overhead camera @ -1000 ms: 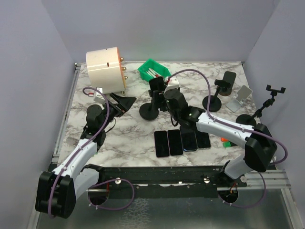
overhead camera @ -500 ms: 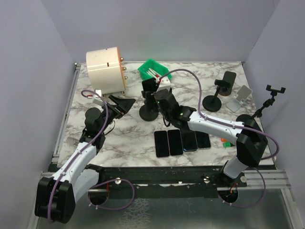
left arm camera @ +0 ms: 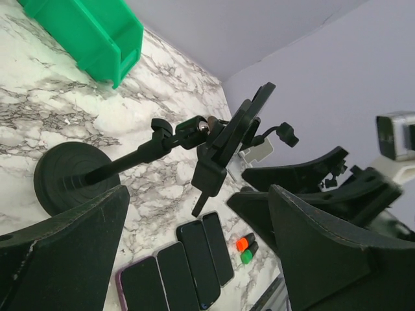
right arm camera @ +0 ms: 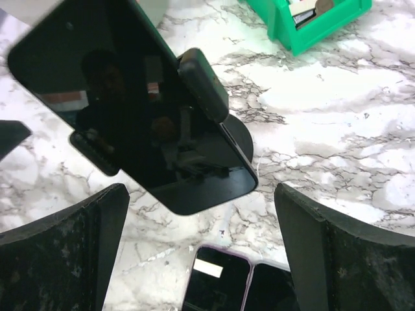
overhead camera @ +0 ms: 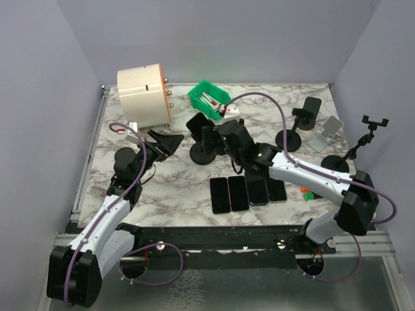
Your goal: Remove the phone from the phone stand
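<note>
Flat handsets [overhead camera: 248, 192]: Four lie side by side, face up, low centre in the overhead view on the marble worktop [overhead camera: 168, 188]. None sits in a cradle, so I judge they are not my target.

Left pincer [left arm camera: 198, 214]: Spread wide and holding nothing. In its own camera it looks along the worktop at the phone stand [left arm camera: 65, 175] from the side. I read this as standing by to steady the round base, though it is not touching it.

Right pincer [right arm camera: 201, 214]: Spread wide and empty, the two fingers sitting in the lower corners of its wrist view. I judge the gap is meant to span the handset's width.

Phone [right arm camera: 130, 97]: Fills the upper left of the right wrist view, above and just ahead of the open fingers, and no pad touches it. It is tilted, with its dark screen facing the camera.

Clamp [right arm camera: 202, 84]: The stand's jaws grip the phone by its long edges, which keeps it clear of the worktop. It has not been lifted out yet.

Green bin [overhead camera: 209, 97]: Sits beyond the stand, upper centre of the overhead view, well clear of the reach.
</note>
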Robot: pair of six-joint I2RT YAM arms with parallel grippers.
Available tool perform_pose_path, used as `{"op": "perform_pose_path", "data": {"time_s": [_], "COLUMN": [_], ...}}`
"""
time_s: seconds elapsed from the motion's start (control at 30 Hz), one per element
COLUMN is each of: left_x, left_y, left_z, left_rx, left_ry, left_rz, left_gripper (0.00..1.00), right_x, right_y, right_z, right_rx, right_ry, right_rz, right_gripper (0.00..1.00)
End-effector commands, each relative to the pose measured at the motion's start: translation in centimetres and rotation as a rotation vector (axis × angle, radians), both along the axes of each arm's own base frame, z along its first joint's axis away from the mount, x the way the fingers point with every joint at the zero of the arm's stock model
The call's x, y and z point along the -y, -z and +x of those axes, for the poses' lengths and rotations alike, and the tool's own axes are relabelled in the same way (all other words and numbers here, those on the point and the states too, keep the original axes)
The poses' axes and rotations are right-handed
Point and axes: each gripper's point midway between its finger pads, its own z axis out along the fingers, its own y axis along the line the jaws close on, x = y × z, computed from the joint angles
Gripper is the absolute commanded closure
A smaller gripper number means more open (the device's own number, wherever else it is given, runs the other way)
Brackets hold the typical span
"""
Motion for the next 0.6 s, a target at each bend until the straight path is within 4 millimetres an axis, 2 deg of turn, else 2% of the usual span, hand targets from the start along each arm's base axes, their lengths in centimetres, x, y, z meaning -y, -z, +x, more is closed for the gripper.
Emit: {"op": "perform_pose_path", "data": {"time_s": [0.0,0.1,0.17,0.33,0.43,0.57], "left_x": [-0.2,-0.3,-0.3,-1.5,-3.1,-5.2], "left_y": [-1.4,-1.6,-1.9,-1.7,-0.3,0.5], "left_z": [-0.1,-0.2,-0.2,-0.2,-0.3,-1.0], "left_rx": [0.042,0.045,0.048,-0.002,-0.082,-0.134], "left_ry": [0.004,0.002,-0.002,-0.068,-0.147,-0.233], "left_rz": [0.042,0.051,0.052,0.079,0.153,0.256], "left_gripper": [0.11,0.11,0.11,0.1,0.09,0.06], "right_x": [1.2,1.4,0.7,-0.3,-1.1,-2.0], "right_y": [-3.5,-5.6,-7.1,-9.6,-10.5,-10.1], "right_z": [-2.0,-2.9,-3.4,-2.7,-2.4,-1.1], "right_rx": [0.01,0.026,0.054,0.211,0.288,0.271], "right_ry": [-0.082,-0.162,-0.257,-0.408,-0.461,-0.473], "right_rz": [-0.008,-0.055,-0.09,-0.211,-0.233,-0.316], "right_gripper": [0.0,0.0,0.0,0.05,0.01,0.0]}}
